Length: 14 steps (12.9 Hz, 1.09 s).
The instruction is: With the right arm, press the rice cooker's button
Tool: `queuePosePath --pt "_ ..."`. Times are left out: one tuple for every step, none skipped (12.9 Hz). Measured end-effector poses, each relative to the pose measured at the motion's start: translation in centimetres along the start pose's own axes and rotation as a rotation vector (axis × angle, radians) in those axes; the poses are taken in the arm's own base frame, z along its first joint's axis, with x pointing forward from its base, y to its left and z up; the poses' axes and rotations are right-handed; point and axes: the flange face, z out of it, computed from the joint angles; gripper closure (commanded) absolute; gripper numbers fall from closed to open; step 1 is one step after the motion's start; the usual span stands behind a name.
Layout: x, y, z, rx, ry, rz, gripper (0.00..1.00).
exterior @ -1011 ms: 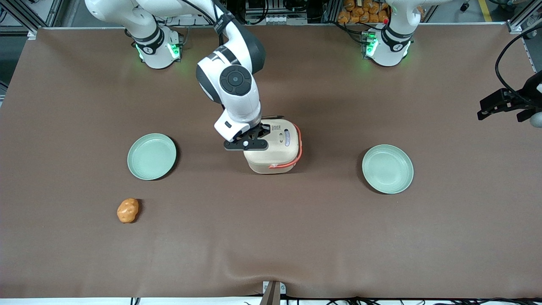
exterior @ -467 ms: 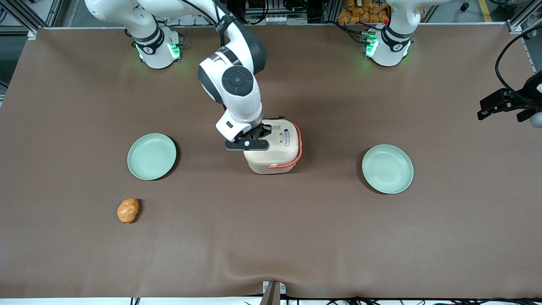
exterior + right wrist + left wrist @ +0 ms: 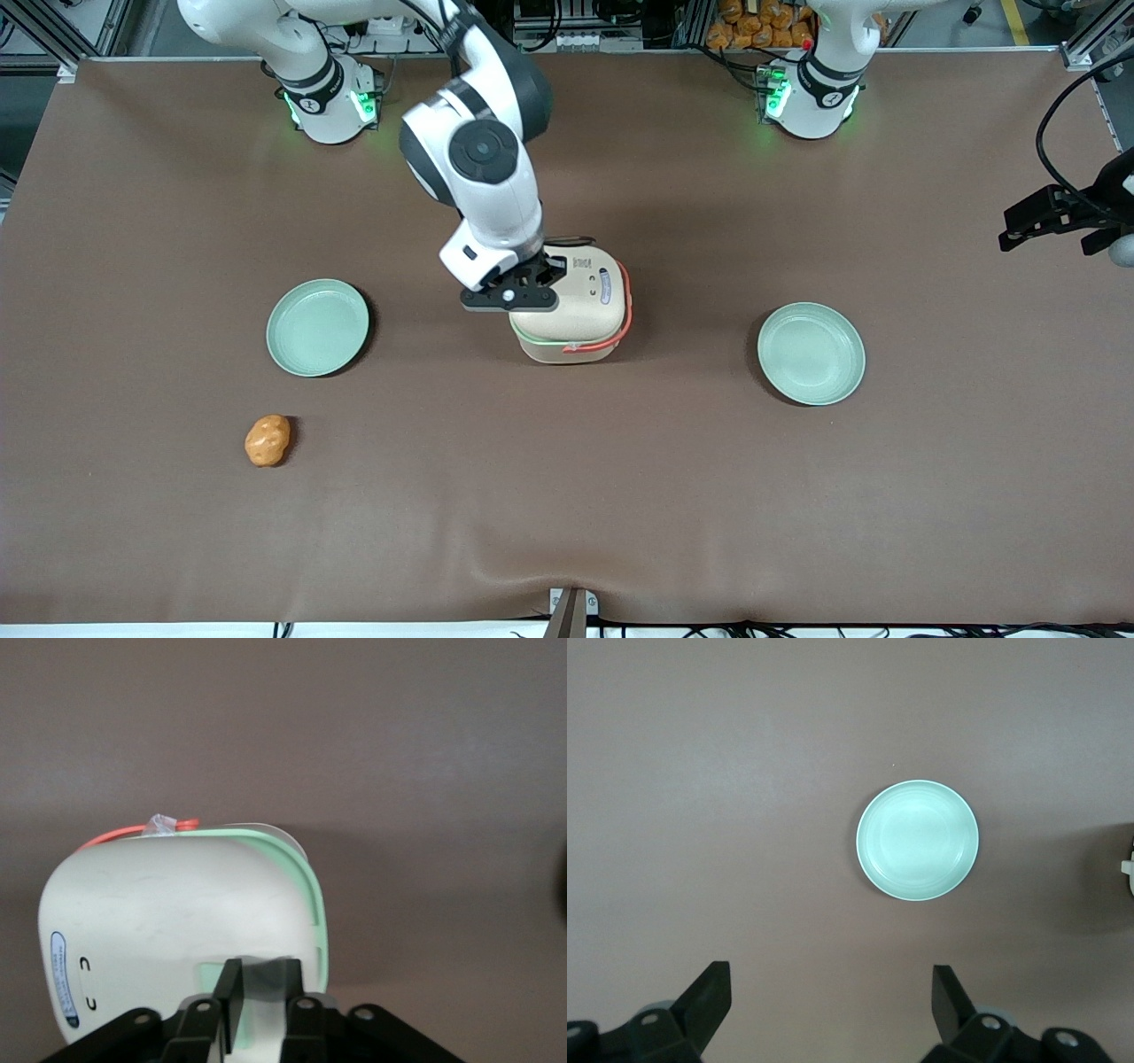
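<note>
Now the cooker (image 3: 574, 306) shows a pale green rim line under its lid on the edge nearest the tool (image 3: 511, 299); half a second ago that edge was plain cream. The arm (image 3: 483, 177) has also risen slightly. My reading: the press landed and the lid has popped ajar, so the task looks essentially done. The cooker sits mid-worktop (image 3: 567, 496), between the two plates. In the right wrist view the tool (image 3: 258, 992) is clenched, its fingers (image 3: 232, 997) nearly together and empty, just above the cooker (image 3: 177, 921) lid, over the recessed button.

Around: one plate (image 3: 317, 327) toward the working arm's end, another plate (image 3: 811, 354) toward the parked arm's end, and an orange lump (image 3: 267, 439) nearer the front camera. All lie well apart from the cooker; nothing obstructs a retreat.
</note>
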Motion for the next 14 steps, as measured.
queuePosePath --pt "0.4 1.3 -3.0 -0.012 -0.018 0.016 0.0" --pt "0.9 3.2 -6.3 -0.021 -0.034 0.028 0.0" --pt "1.4 5.6 -9.2 -0.021 -0.041 0.019 0.0" --pt "2.1 8.4 -12.0 -0.014 -0.036 -0.012 0.0" --pt "2.8 11.8 -14.7 -0.006 -0.028 -0.036 0.0" --pt "3.6 15.8 -16.9 -0.002 -0.025 -0.046 0.0" --pt "4.2 20.0 -19.0 0.002 -0.026 -0.056 0.0" --pt "4.5 24.5 -20.8 0.005 -0.03 -0.067 0.0" --pt "4.6 28.6 -22.3 0.008 -0.035 -0.077 0.0" --pt "4.5 32.5 -23.6 0.01 -0.037 -0.084 0.0" --pt "4.3 35.7 -24.4 0.006 -0.038 -0.092 0.0" --pt "4.1 38.6 -24.7 -0.002 -0.039 -0.104 0.0" --pt "3.9 41.0 -24.7 -0.006 -0.044 -0.112 0.0" --pt "3.9 43.0 -24.3 -0.007 -0.052 -0.111 0.0"
